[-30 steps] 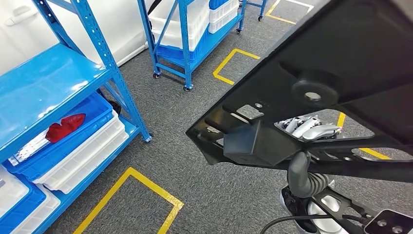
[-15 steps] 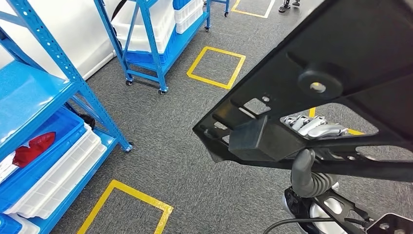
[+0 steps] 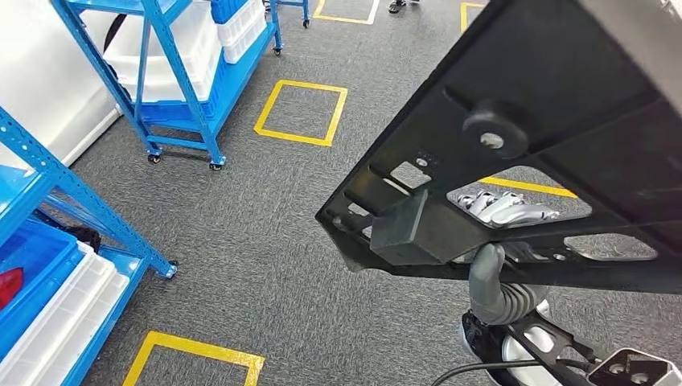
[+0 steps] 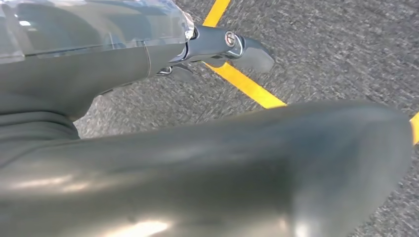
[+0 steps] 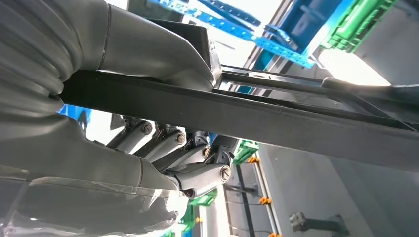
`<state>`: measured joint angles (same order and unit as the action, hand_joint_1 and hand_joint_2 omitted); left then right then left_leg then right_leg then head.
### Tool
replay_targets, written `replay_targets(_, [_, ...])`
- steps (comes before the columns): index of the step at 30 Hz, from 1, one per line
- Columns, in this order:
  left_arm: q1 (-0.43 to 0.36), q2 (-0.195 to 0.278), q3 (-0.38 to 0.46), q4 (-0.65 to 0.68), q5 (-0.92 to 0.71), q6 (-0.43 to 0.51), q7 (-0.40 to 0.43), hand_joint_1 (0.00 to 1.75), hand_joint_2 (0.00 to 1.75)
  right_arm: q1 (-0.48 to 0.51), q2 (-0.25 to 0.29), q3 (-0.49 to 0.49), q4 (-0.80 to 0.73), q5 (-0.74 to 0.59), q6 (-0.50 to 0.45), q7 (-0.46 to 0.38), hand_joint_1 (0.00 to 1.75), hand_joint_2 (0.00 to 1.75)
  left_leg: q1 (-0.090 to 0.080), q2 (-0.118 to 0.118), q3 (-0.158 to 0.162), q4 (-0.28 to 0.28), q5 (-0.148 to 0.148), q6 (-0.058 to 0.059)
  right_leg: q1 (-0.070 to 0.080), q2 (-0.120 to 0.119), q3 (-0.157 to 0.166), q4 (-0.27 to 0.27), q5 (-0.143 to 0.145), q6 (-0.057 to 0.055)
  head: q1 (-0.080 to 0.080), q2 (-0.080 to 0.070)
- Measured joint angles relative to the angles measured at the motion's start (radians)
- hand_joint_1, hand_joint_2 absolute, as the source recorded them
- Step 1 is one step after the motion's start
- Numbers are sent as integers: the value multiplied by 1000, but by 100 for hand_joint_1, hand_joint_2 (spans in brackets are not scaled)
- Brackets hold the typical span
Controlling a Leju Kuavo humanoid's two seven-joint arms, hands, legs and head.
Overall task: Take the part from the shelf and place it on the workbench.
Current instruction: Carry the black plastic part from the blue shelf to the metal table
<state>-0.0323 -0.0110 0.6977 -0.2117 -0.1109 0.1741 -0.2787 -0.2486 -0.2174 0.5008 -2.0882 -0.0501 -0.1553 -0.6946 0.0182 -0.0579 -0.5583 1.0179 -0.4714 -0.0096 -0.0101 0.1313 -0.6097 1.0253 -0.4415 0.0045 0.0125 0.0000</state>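
Left hand [image 4: 148, 54] blurred, possibly empty, yellow floor tape [image 4: 247, 84]

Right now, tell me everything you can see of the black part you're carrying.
The black part is a large flat frame, matte and plastic-looking, with ribs, several cut-out openings, a round boss with a centre hole and a solid block at its near corner. It is held tilted above the grey carpet, clear of the blue shelves. The right hand grips one of its bars: in the right wrist view the thumb lies over the bar and the fingers curl under it. Nothing else touches it.
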Motion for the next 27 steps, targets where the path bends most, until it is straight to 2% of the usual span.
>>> replay_targets(1, [-2,-2,0,0,-1,-1,0,0,0,0,-2,2,0,1,-6,0,175,175,-1,11,2,-4,3,7,-1,-10,-3,3,-2,5,0,0])
replay_targets(2, [-3,-3,0,0,-2,-2,1,0,0,-1,-5,3,0,-1,-10,0,175,175,-2,23,4,-9,6,15,0,-36,-12,20,-13,9,2,0])
replay_targets(4, [-3,-5,0,0,-3,-4,1,0,0,-4,-9,7,1,-6,-14,0,175,175,-4,48,6,-16,9,26,2,-101,-59,117,-66,14,5,0])
replay_targets(5, [-2,-6,0,0,-4,-6,1,0,0,-5,-11,10,2,-9,-14,0,175,175,-7,63,6,-16,8,29,2,-118,-94,189,-99,17,6,0])
replay_targets(6, [-1,-6,0,0,-4,-8,1,0,0,-5,-11,13,4,-10,-14,0,175,175,-9,76,6,-15,7,31,0,-124,-126,253,-123,18,6,0])
replay_targets(7, [0,-7,0,0,-4,-10,1,0,0,-5,-11,16,7,-9,-14,0,175,175,-11,90,6,-15,6,32,-1,-125,-143,289,-129,19,6,0])
replay_targets(8, [-1,-9,0,0,-4,-11,1,0,0,-4,-12,19,9,-6,-14,0,175,175,-13,102,6,-15,5,32,-2,-127,-140,283,-117,18,6,0])
replay_targets(9, [-2,-12,0,0,-4,-11,1,0,0,-4,-12,23,11,-2,-14,0,175,175,-14,113,8,-15,3,31,-2,-131,-115,237,-89,15,6,0])
replay_targets(10, [-3,-15,0,0,-4,-10,1,0,0,-5,-12,26,12,3,-14,0,175,175,-15,124,10,-15,1,30,0,-145,-75,164,-55,11,6,0])
replay_targets(11, [-4,-18,0,0,-4,-7,2,0,0,-6,-12,30,13,7,-14,0,175,175,-18,133,13,-15,-2,26,6,-169,-35,90,-31,4,6,0])
replay_targets(12, [-4,-21,0,0,-4,-5,4,0,0,-7,-12,33,14,10,-13,0,175,175,-20,141,16,-15,-4,22,12,-189,-6,35,-17,-3,6,0])
replay_targets(13, [-5,-23,1,0,-4,-3,5,0,0,-8,-12,36,16,9,-13,0,175,175,-22,150,18,-14,-7,18,18,-202,10,4,-12,-9,6,0])
replay_targets(14, [-5,-25,1,0,-3,-2,7,0,0,-9,-13,39,17,6,-11,0,175,175,-23,159,20,-15,-9,13,22,-204,11,-4,-15,-14,5,0])
replay_targets(15, [-6,-26,1,0,-1,-2,8,0,0,-9,-15,39,18,-3,-7,0,175,175,-23,169,23,-16,-11,9,22,-191,10,-7,-13,-18,5,0])
replay_targets(16, [-7,-27,2,0,0,-3,8,0,0,-8,-18,37,19,-14,0,0,175,175,-21,167,25,-14,-15,3,20,-180,12,-11,-11,-23,5,0])
replay_targets(18, [-7,-29,3,0,2,-4,8,0,0,-5,-24,23,18,-44,28,0,175,175,-17,128,11,30,-47,-6,14,-157,17,-20,-5,-34,4,0])
replay_targets(20, [-3,-31,4,0,2,-7,7,0,0,2,-27,-7,18,-73,79,-1,175,175,-13,78,-44,150,-109,-11,11,-134,18,-22,-2,-40,3,0])
replay_targets(21, [-1,-31,5,0,2,-8,7,0,0,8,-27,-28,18,-83,109,-1,175,175,-12,70,-77,215,-133,-13,11,-121,18,-21,-2,-40,2,0])
replay_targets(22, [2,-31,6,0,1,-9,7,0,0,14,-28,-51,18,-89,141,-1,175,175,-11,67,-101,258,-140,-14,12,-107,19,-20,-2,-41,2,0])
replay_targets(23, [3,-31,7,0,-1,-10,6,0,0,19,-27,-73,18,-92,167,-1,175,175,-11,66,-110,266,-128,-15,12,-93,19,-19,-2,-40,2,0])
replay_targets(24, [3,-31,8,0,-3,-11,6,0,0,23,-27,-94,18,-91,188,-1,175,175,-9,62,-99,232,-95,-15,11,-78,20,-18,-3,-39,2,0])
replay_targets(25, [3,-31,8,0,-5,-12,6,0,0,24,-25,-112,18,-89,203,-1,175,175,-8,52,-74,169,-53,-14,10,-64,21,-15,-4,-37,2,0])
replay_targets(27, [2,-30,9,0,-7,-13,5,0,0,25,-19,-138,18,-83,219,-1,175,175,-3,8,-23,44,-1,-10,9,-38,19,-8,-7,-29,2,0])
